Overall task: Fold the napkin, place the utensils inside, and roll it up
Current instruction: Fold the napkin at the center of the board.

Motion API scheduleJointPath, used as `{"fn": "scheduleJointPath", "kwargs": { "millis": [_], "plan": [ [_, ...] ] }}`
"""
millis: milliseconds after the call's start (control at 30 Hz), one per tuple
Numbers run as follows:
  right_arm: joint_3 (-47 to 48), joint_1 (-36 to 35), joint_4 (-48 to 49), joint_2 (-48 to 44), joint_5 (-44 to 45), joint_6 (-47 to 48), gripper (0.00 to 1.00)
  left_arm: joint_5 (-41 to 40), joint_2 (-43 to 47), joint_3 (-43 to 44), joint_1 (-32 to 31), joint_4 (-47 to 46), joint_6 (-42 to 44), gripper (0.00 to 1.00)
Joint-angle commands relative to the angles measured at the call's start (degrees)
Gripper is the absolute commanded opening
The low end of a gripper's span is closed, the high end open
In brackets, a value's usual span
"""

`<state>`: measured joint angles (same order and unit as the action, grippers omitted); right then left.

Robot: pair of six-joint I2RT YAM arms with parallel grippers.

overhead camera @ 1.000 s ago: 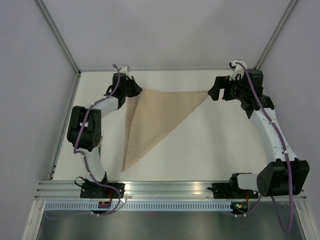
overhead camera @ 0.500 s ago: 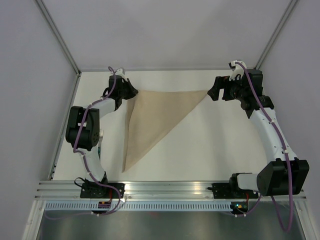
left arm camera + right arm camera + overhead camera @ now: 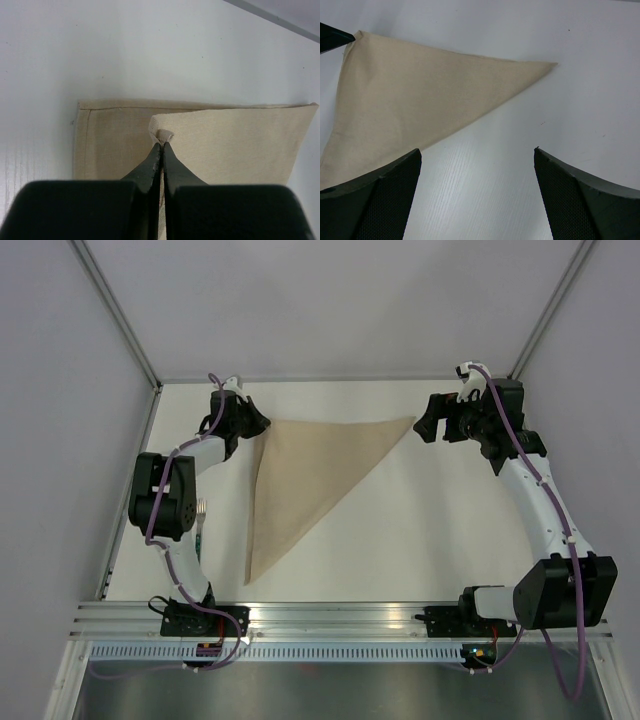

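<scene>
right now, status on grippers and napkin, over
Left gripper shut on napkin corner. Right gripper open, off the tip. Napkin nearly folded to a triangle, held corner still raised. Fork lies out left, not yet inside.

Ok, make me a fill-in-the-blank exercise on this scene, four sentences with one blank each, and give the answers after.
1. The napkin is nearly folded into a ____ shape.
2. The left claw is ____ on a corner of the napkin.
3. The right claw is ____ and holds nothing.
4. The fork lies off the napkin, on the robot's ____ side of it.

Missing words: triangle; shut; open; left.
</scene>
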<state>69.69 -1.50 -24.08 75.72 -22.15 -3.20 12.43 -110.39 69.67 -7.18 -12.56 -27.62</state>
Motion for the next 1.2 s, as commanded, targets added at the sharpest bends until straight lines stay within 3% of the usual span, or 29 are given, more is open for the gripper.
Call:
{"fn": "scheduleJointPath", "kwargs": {
  "millis": [0,1167],
  "plan": [
    [1.1,0.2,-0.9,0.2,0.2,-0.9,0.98,1.2,-0.1,-0.1,0.9,-2.6,-2.4,0.02],
    [1.1,0.2,-1.1,0.9,0.4,-0.2,0.98,3.3,-4.2,6.2,2.9,0.8,-1.8,0.02]
  ]
}}
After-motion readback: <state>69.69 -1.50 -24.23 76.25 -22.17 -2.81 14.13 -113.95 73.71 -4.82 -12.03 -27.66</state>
